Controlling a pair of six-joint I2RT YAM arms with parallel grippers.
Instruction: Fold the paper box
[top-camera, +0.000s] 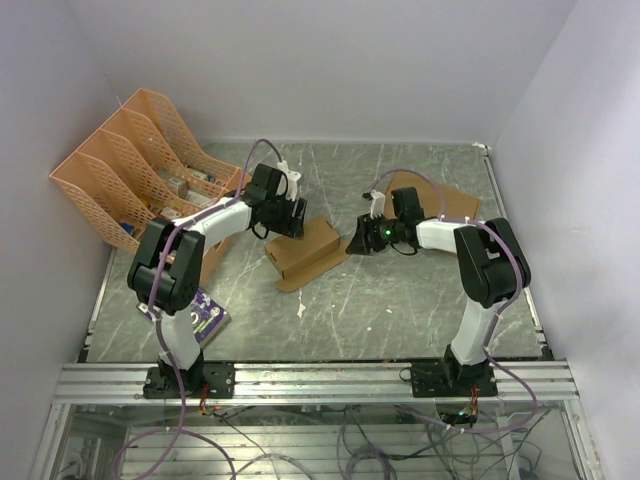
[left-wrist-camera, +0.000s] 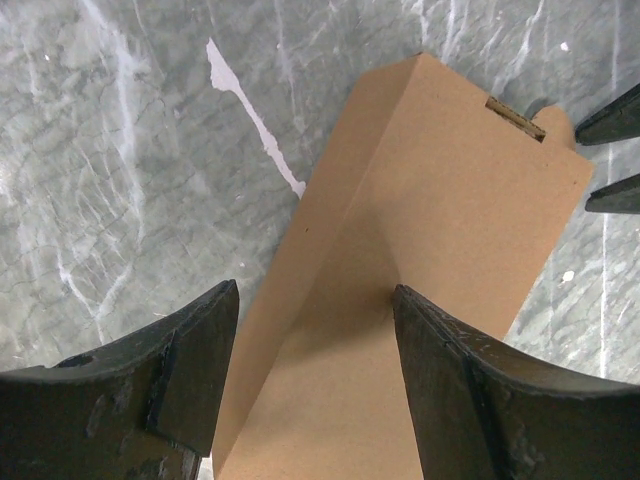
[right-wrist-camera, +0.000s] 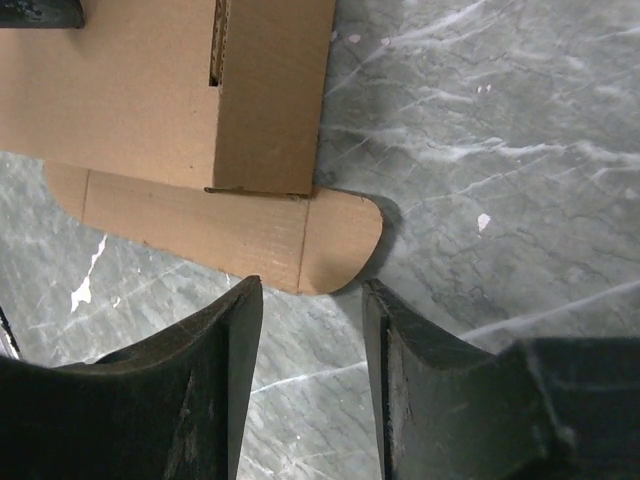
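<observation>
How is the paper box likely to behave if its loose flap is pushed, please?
The paper box looks thin and hollow, so probably light and apt to slide on the smooth table. Its creased flap would likely bend, not resist.

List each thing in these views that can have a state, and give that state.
paper box: partly folded, body formed, end flap flat on the table.
left gripper: open, over a long edge of the box.
right gripper: open, empty, facing the flap.
orange file rack: standing by the wall, partly filled.
</observation>
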